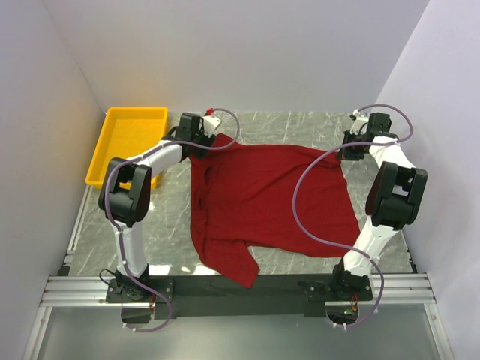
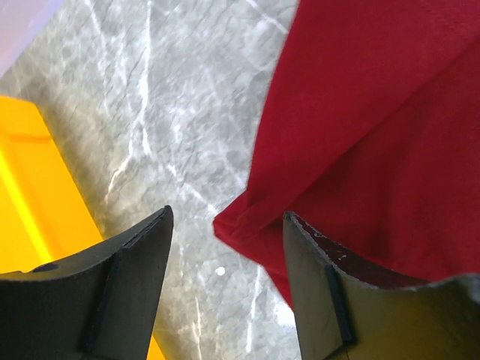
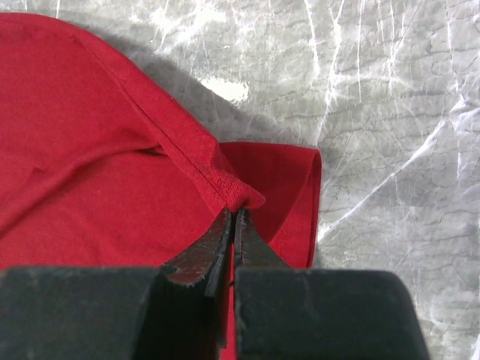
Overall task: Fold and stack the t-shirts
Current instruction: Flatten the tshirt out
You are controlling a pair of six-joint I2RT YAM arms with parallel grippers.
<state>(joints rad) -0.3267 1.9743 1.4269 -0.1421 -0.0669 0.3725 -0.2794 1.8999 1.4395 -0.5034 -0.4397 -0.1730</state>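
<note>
Red t-shirt (image 1: 255,195) is lying on the bench (image 1: 300,124); right jaws are pinching its hem, left jaws are gaping wide over its edge.

A yellow rectangular plastic bin (image 1: 132,142) sits at the far left of a grey, white-veined marble-patterned tabletop (image 1: 300,126). Its long side runs roughly near to far, close by the left wall. Plain white panel walls (image 1: 247,52) close in the left, far and right sides. Along the near edge runs a silver aluminium rail frame (image 1: 75,289) with a flat black plate (image 1: 240,286) across its middle.
</note>
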